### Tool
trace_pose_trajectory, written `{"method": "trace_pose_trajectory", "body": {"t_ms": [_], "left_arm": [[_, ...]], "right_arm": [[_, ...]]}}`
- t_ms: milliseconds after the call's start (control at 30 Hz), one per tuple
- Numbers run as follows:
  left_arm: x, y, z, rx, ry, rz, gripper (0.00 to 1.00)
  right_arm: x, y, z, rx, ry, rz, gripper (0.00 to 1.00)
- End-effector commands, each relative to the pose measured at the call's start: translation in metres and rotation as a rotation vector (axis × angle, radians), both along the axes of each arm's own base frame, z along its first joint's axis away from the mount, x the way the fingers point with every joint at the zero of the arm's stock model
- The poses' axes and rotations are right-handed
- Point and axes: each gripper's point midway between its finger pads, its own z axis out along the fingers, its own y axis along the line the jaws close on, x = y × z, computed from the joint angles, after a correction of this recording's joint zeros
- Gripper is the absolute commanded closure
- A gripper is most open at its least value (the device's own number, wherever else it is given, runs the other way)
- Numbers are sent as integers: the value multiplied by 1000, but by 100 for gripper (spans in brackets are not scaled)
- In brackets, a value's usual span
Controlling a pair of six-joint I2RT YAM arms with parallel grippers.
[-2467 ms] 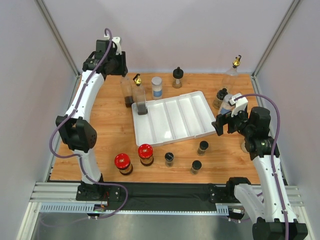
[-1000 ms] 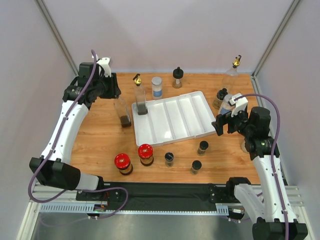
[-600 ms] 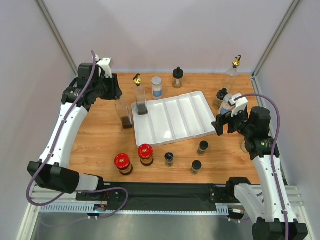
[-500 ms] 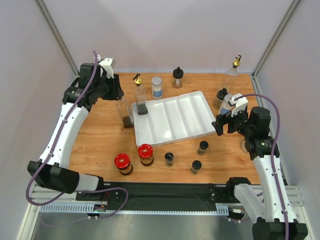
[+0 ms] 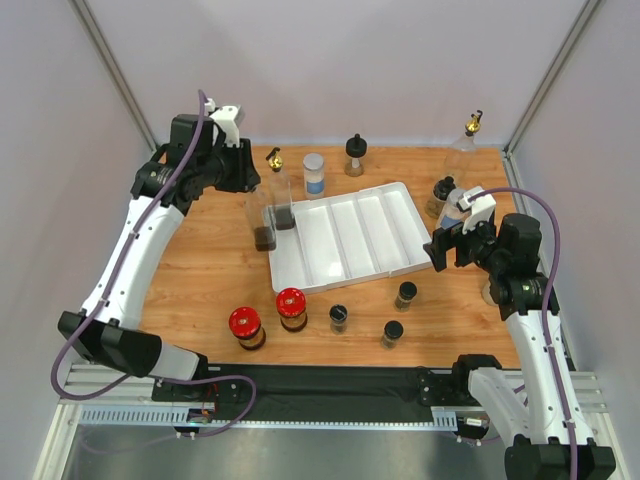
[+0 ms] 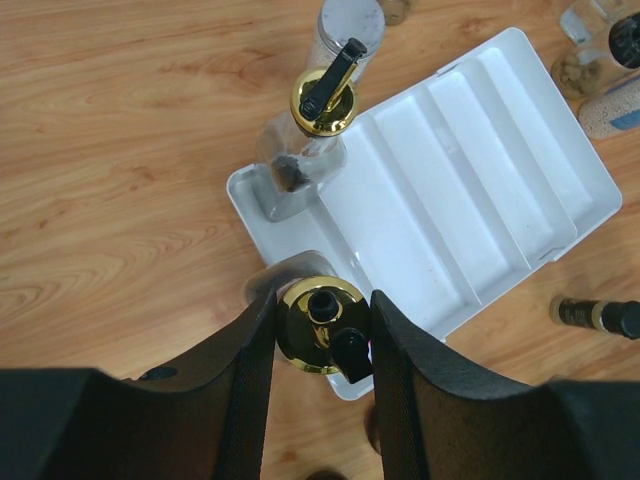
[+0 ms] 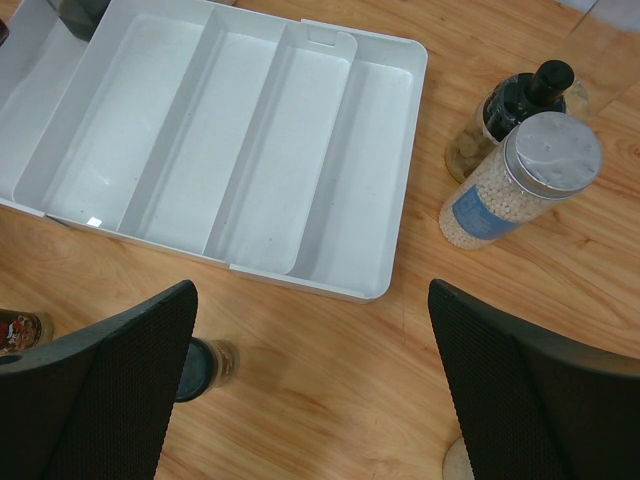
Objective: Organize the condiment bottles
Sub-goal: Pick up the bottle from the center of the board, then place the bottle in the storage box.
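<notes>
Left gripper (image 6: 320, 305): fingers (image 6: 245, 360) clamped on either side of the gold cap of a clear bottle, held bottle (image 6: 305, 335). It is upright, with dark contents at the bottom. From above it sits at the tray's (image 5: 355, 235) left edge, near the far corner. Cannot tell whether its base rests on the table (image 5: 210, 270) or is lifted.

Second bottle (image 5: 278, 195): same type, gold spout. It stands upright in the far end of the tray's leftmost compartment, just beside the held bottle.

Right gripper (image 7: 310, 300): jaws wide apart, nothing between them. It hangs over the table just right of the tray.

Other condiment containers, all on the table outside the tray:
- white-lidded jar (image 5: 314, 173) and black-topped bottle (image 5: 355, 155), behind the tray.
- third bottle (image 5: 466, 145), tall, clear, gold spout, at the far right corner.
- dark bottle (image 7: 515, 105) and silver-lidded jar (image 7: 520, 180) of pale beads, touching or nearly so, right of the tray.
- two red-lidded jars (image 5: 245, 327) (image 5: 292, 308), side by side at front left.
- three black-capped jars (image 5: 339, 318) (image 5: 392, 333) (image 5: 406, 294), in front of the tray and well apart from each other.

The tray's other four compartments hold nothing.
</notes>
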Motion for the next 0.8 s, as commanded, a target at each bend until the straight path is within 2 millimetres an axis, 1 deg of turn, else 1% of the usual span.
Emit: {"method": "trace_pose_trajectory", "body": {"t_ms": [0, 133, 267, 333, 367, 600, 633, 767], "left_arm": [[8, -7, 44, -58, -122, 6, 100], [12, -15, 38, -69, -111, -6, 100], [18, -30, 34, -91, -99, -28, 100], [21, -34, 35, -102, -99, -31, 100], [23, -38, 32, -102, -92, -34, 100], [33, -44, 31, -108, -97, -31, 100], [34, -44, 34, -111, -102, -30, 100], [37, -48, 38, -111, -107, -32, 100]], "right_arm": [[2, 0, 3, -10, -26, 5, 0], [1, 0, 3, -10, -26, 5, 0], [1, -1, 3, -12, -26, 0, 0], [2, -1, 3, -13, -27, -1, 0], [2, -1, 3, -13, -24, -1, 0], [2, -1, 3, -14, -25, -2, 0], [2, -1, 3, -16, -26, -1, 0], [2, -1, 2, -16, -24, -1, 0]]}}
